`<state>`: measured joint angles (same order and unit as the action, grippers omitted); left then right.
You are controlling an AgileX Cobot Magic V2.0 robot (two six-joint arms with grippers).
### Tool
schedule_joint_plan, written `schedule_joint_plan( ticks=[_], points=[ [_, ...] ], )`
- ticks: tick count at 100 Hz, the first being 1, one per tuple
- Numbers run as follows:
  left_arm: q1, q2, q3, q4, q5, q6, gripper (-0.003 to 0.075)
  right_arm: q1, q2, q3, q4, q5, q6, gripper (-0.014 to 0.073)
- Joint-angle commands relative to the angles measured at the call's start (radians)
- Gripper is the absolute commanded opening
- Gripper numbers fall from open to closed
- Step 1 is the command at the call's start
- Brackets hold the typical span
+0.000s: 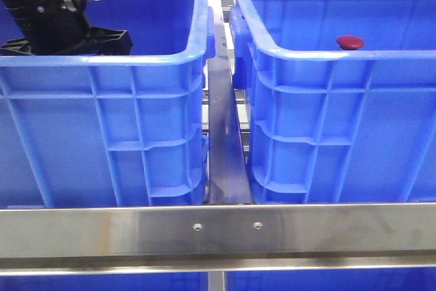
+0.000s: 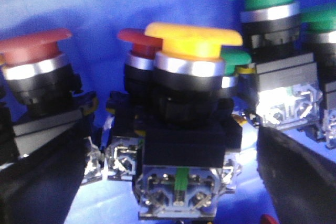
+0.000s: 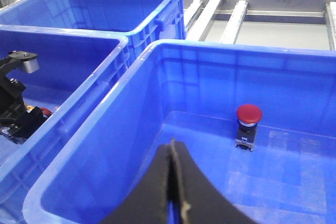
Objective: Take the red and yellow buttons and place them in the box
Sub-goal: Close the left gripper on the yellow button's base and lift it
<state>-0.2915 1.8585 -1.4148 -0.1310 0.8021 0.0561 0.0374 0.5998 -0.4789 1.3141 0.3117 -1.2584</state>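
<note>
Glossy plastic box (image 1: 327, 100), brushed metal rail (image 1: 218, 231), matt yellow button (image 2: 193, 38).

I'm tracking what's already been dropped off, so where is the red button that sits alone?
It stands upright on the floor of the right-hand blue crate, near the far wall: the red button, nothing beside it.

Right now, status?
Left gripper open, straddling yellow button. Right gripper shut, empty. One red button in right crate. Neighbouring buttons crowd close.

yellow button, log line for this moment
left gripper: open around yellow button | right gripper: shut | red button: in box
</note>
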Motion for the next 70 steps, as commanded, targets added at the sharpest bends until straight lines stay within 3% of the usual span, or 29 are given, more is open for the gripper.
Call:
schedule_joint_plan(
  ticks=[1, 23, 40, 70],
  points=[
    [-0.001, -0.040, -0.028, -0.019, -0.048, -0.009, 0.0544, -0.003, -0.004, -0.026, 0.022, -0.013, -0.009, -0.0041],
    [-0.001, -0.043, -0.028, -0.019, -0.048, -0.009, 0.0183, -0.003, -0.004, -0.026, 0.022, -0.014, -0.009, -0.0041],
    [-0.004, -0.059, -0.028, -0.019, -0.048, -0.009, -0.0006, -0.003, -0.004, -0.026, 0.022, -0.014, -0.009, -0.0041],
    [-0.065, -0.213, -0.028, -0.022, -0.056, 0.019, -0.0020, -0.003, -0.004, -0.026, 0.022, -0.014, -0.009, -0.0041]
  ],
)
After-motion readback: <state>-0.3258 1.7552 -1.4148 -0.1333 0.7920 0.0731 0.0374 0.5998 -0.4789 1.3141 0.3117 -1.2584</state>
